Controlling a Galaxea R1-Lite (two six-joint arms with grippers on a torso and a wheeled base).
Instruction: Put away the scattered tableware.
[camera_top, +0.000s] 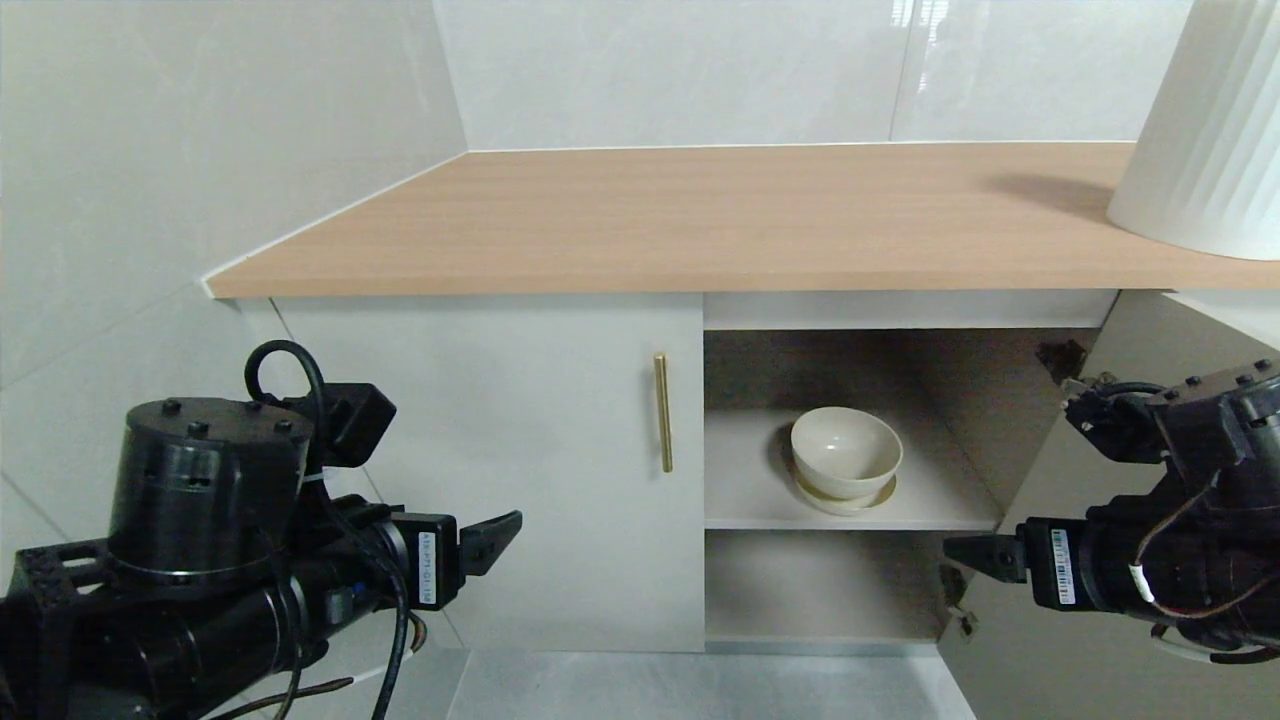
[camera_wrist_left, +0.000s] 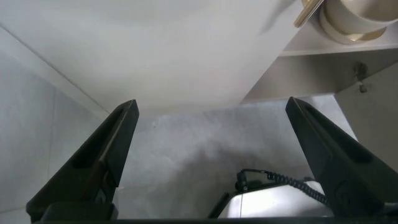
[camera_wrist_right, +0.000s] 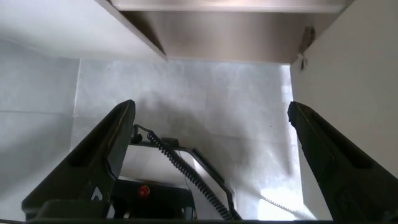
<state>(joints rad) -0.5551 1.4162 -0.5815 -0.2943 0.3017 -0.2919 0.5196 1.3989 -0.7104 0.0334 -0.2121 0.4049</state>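
The storing step is judged all but done. A bowl is seen sitting on a plate, both upright on the upper shelf of the cabinet. The right door is swung open and the left door is shut. On the counter a white ribbed vessel is stood at the right end (hardly tableware).

The left gripper is held low before the shut door, well apart from the bowl. Its fingers are spread wide with nothing between them. The right gripper is held low by the open door's inner face, likewise spread and bare.

What is left, it is judged, is for the door to be closed. For that the right gripper would have to be brought round to the door's outer face or free edge. The door would then be pushed gently home, so that the bowl is not jolted off its plate.
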